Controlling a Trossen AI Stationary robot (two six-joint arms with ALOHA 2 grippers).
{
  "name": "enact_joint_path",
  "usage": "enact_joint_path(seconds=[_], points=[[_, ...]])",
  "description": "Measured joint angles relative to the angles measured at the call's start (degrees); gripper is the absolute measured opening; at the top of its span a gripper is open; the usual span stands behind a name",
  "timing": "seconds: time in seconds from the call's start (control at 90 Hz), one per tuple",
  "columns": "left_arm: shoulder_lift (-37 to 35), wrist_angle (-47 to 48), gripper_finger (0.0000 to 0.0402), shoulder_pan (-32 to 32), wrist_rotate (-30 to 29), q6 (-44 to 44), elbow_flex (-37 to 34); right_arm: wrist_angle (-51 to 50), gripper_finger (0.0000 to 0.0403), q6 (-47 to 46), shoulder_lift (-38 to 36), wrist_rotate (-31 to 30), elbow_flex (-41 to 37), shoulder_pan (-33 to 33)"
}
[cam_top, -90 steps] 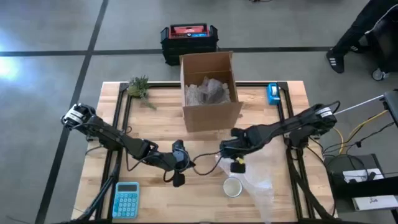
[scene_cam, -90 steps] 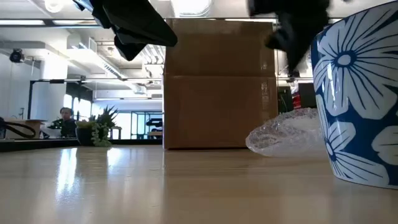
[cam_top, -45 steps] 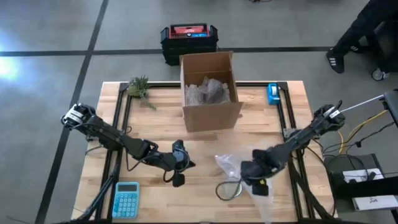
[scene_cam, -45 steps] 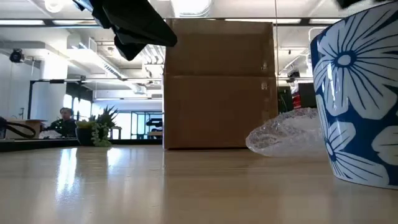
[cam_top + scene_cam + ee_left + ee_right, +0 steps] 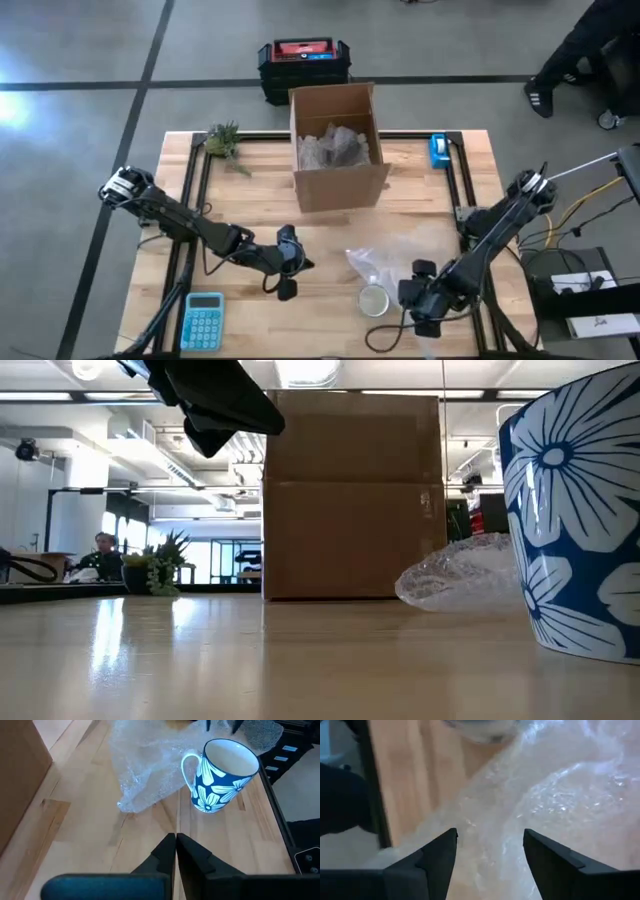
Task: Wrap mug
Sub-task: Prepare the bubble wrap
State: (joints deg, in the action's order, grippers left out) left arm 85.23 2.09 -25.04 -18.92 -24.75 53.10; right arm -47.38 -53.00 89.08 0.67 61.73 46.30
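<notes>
Hovering mid-table, the left gripper point(image 5: 288, 271) has its fingers pressed together on nothing. Rightward, the blue-and-white flowered ceramic mug point(image 5: 374, 300) stands upright touching the clear crinkled bubble wrap sheet point(image 5: 400, 268). The right gripper point(image 5: 489, 855) gapes wide over that wrap, empty.

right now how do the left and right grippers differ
The left gripper has its jaws shut; the right gripper has its jaws open. The left hangs over bare table left of the mug; the right sits at the front edge over the bubble wrap, right of the mug. Neither holds anything.
</notes>
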Motion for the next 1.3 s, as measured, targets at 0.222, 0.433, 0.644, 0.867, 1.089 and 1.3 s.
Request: enact_joint_path(seconds=[0.222, 0.433, 0.644, 0.867, 1.089, 1.3], points=[[0.0, -1.01, 0.0001, 0.0, 0.0, -0.13, 0.02, 0.2, 0.0131, 4.65, 1.98, 2.56, -0.7, 0.16], [0.0, -2.39, 0.0001, 0.0, 0.0, 0.13, 0.02, -4.88, 0.0012, 6.62, 1.69, 2.22, 1.47, -0.21], [0.0, -3.19, 0.0001, 0.0, -0.02, 0.28, 0.11, -24.0, 0.0003, 11.54, 0.42, -2.58, 13.98, -0.81], [0.0, -4.07, 0.0001, 0.0, 0.0, 0.3, 0.13, -30.59, 0.0001, 14.0, -4.62, -28.41, 22.94, -4.97], [-0.17, -5.3, 0.0001, 0.0, -0.02, 0.8, 0.13, -27.38, 0.0002, 19.14, -8.69, -47.21, 23.4, -11.95], [-2.26, -5.52, 0.0001, 0.0, -0.05, 0.92, 0.13, -14.72, 0.0002, 31.6, -9.47, -48.33, 23.37, -17.53]])
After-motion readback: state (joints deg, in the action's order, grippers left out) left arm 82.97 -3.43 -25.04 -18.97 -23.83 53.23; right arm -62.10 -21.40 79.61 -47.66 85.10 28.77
